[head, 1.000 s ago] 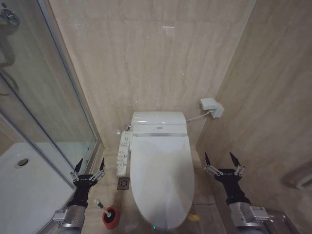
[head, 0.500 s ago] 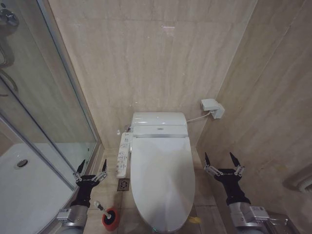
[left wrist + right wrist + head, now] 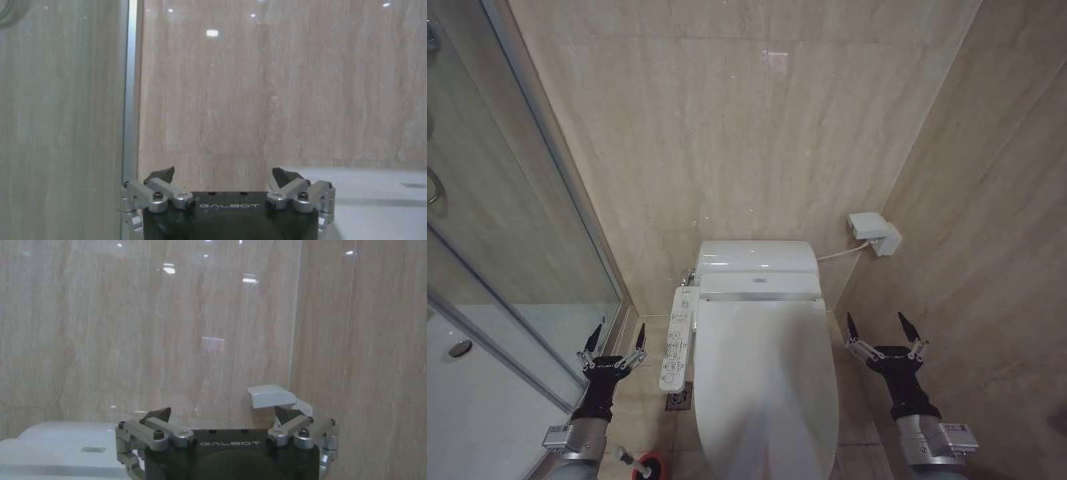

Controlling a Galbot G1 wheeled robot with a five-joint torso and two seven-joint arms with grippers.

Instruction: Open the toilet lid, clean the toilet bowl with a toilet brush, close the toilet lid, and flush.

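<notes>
Beige tiled walls close in on three sides, w/ a glass shower screen (image 3: 517, 220) running down the robot's left and a white shower tray (image 3: 477, 400) behind it. Toilet lid (image 3: 767, 385) is down, flat over the toilet bowl, centred btwn both arms; bowl itself is hidden under it. White tank unit (image 3: 757, 268) sits at the back against the wall, bidet button panel (image 3: 679, 336) sticks out on the toilet's left side. Small floor drain (image 3: 678, 398) just below that panel. White wall box (image 3: 874, 232) w/ a cable sits at the right corner. Left gripper (image 3: 612, 339) hangs beside the panel, fingers spread wide, nothing held. Right gripper (image 3: 880, 330) hangs on the other side near the right wall, also spread wide, empty. Toilet brush (image 3: 620, 457) stands in its red holder (image 3: 649, 467) on the floor, just by the left forearm at frame bottom.
</notes>
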